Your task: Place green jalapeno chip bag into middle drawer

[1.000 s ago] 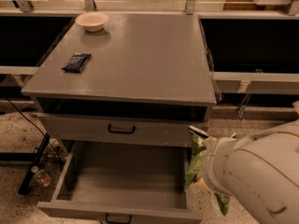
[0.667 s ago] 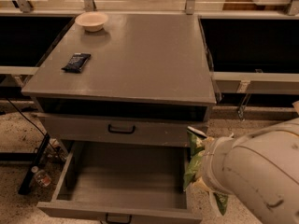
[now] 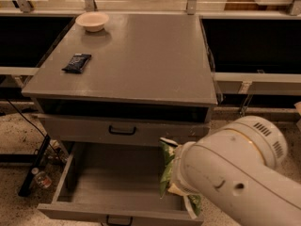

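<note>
The green jalapeno chip bag is a crinkly light-green bag that stands upright at the end of my white arm. It hangs over the right part of the open middle drawer. My gripper is at the bag's right side, mostly hidden behind the arm, and holds the bag. The drawer is pulled out, a wide grey box with a plain floor and a black handle at its front. My arm hides the drawer's right wall.
The shut grey drawer with a black handle sits just above the bag. On the cabinet top lie a small dark-blue packet and a pale bowl. Cables and a bottle lie on the floor at the left.
My arm has moved left with the bag, so the bag is now further in over the open drawer. The drawer and cabinet have not moved.
</note>
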`<move>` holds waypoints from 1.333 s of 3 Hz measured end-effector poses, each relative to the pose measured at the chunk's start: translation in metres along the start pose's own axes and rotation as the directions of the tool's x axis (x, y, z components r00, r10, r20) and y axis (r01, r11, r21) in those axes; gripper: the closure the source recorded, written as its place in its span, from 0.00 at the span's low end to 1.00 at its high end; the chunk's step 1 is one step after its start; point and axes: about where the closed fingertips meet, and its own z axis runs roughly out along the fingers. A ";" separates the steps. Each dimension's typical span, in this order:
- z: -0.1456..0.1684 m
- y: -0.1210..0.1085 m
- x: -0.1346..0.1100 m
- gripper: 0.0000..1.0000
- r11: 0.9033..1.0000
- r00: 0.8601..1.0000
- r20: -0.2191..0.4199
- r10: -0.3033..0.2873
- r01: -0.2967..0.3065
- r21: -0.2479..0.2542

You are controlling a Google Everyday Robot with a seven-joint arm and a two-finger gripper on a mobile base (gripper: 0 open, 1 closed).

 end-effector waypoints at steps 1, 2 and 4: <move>0.015 0.008 -0.017 1.00 0.999 0.999 0.013 -0.036 0.036 -0.030; 0.015 0.008 -0.017 1.00 0.999 0.999 0.013 -0.036 0.036 -0.030; 0.059 0.002 -0.052 1.00 0.991 0.994 0.070 -0.082 0.089 -0.103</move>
